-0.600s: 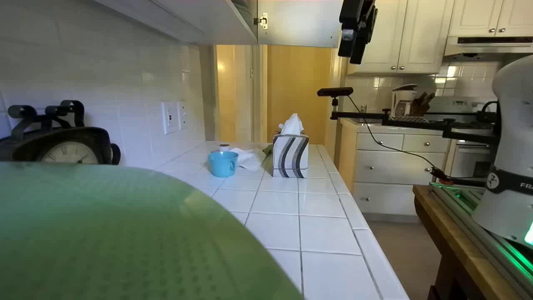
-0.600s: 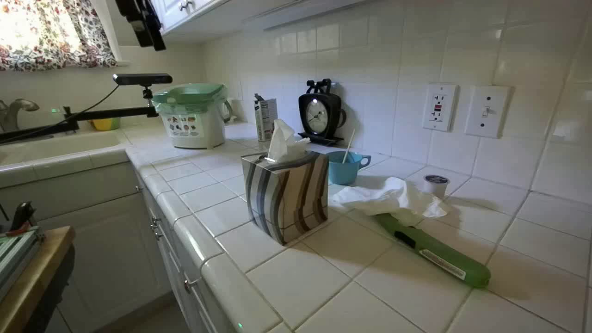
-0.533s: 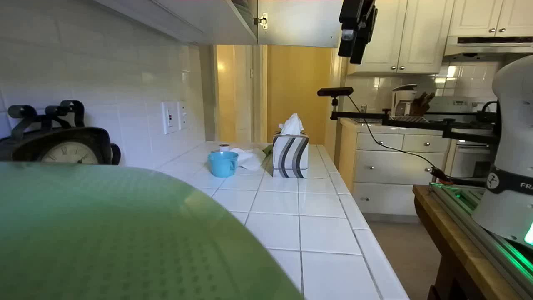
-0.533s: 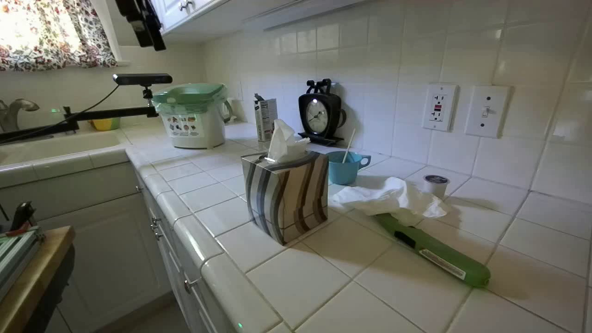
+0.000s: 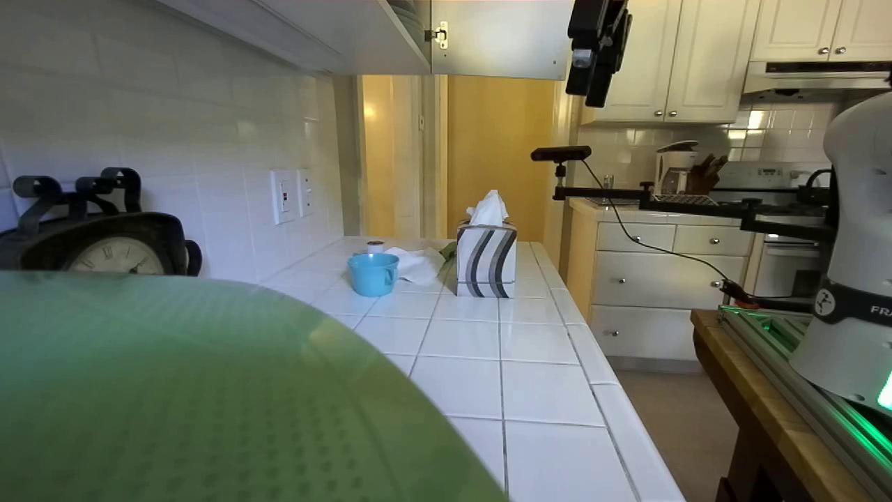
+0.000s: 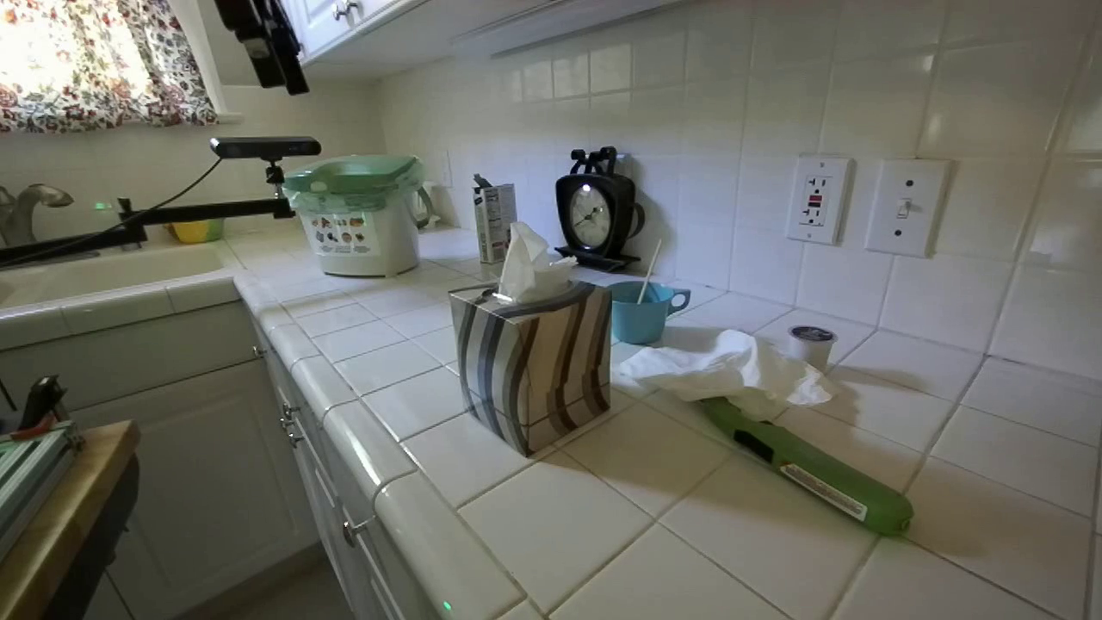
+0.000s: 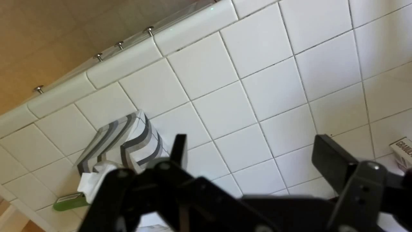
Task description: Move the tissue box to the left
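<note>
- The cube-like, cardboard-looking tissue box with dark and white wavy stripes (image 6: 529, 370) stands upright on the white-tiled surface (image 6: 560, 525), near its rounded front edge.
- A light blue cup with a handle (image 5: 374, 274) sits near the box, with a gap between them in an exterior view.
- In both exterior views the black gripper (image 7: 252, 146) is high over the surface, well apart from the box; the wrist view shows its fingers (image 7: 331, 164) spread wide, holding nothing.
- Weight: probably light, though how full it is cannot be told.
- Stiffness: thin walls should be firm at the corners and give mid-face, so squeeze gently.
- Slip: the printed sides look smooth, and the box would likely slide easily over glazed tile.
- Hold: take two opposite upright sides around mid-height, keeping it level.
- Avoid the white tissue poking from the top (image 6: 529, 267); it is soft and would likely tear or pull out.
</note>
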